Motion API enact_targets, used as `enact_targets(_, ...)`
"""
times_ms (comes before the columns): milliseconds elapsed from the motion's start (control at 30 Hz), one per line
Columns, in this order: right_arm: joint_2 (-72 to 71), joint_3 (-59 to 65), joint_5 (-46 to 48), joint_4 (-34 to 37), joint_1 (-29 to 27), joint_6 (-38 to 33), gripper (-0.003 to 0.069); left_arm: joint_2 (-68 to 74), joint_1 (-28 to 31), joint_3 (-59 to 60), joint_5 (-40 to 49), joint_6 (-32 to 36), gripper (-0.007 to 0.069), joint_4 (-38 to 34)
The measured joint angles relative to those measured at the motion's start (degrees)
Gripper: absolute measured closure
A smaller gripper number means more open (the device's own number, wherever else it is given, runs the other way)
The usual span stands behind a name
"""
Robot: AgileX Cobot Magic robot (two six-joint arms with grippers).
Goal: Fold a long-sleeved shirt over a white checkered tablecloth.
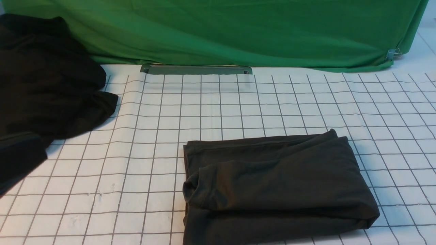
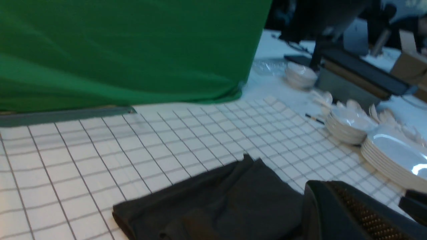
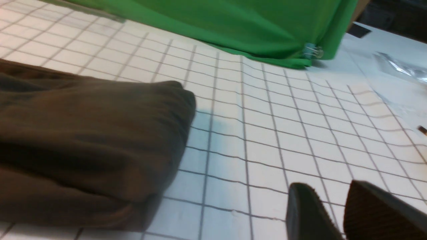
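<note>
The long-sleeved shirt (image 1: 276, 187) lies folded into a thick dark charcoal rectangle on the white checkered tablecloth (image 1: 211, 112), near the front edge and right of centre. No print shows on it. Only my left gripper appears in the front view. In the left wrist view my left gripper (image 2: 358, 200) is shut and holds nothing, high above the table. In the right wrist view my right gripper (image 3: 328, 186) stands open over bare tablecloth (image 3: 273, 133), with grid lines showing between its fingertips, apart from the shirt (image 3: 83, 140).
A plain black garment (image 1: 44, 95) is heaped at the left edge of the table. Green cloth (image 1: 238, 30) hangs along the back, with a grey metal bar (image 1: 197, 69) at its foot. Stacked white plates (image 2: 393, 156) and bowls (image 2: 347, 126) stand beyond the cloth's right side.
</note>
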Motion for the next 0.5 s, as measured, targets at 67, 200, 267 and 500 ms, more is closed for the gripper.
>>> enact_targets(67,0.0,0.0,0.0,0.0,-0.4,0.0,0.0471,-1.5,0.0,2.7,-4.8,0.0,0.0622,0.9)
enact_targets(200,0.0,0.0,0.0,0.0,-0.4,0.0,0.0466,-2.1,0.0,4.5,-11.2,0.1,0.0622,2.9)
enact_targets(267,0.0,0.0,0.0,0.0,-0.4,0.0,0.0461,-2.3,0.0,4.6,-13.4,0.1,0.0622,3.4)
enact_targets(500,0.0,0.0,0.0,0.0,-0.4,0.0,0.0439,-2.4,0.0,4.6,-14.6,0.2,0.0622,3.5)
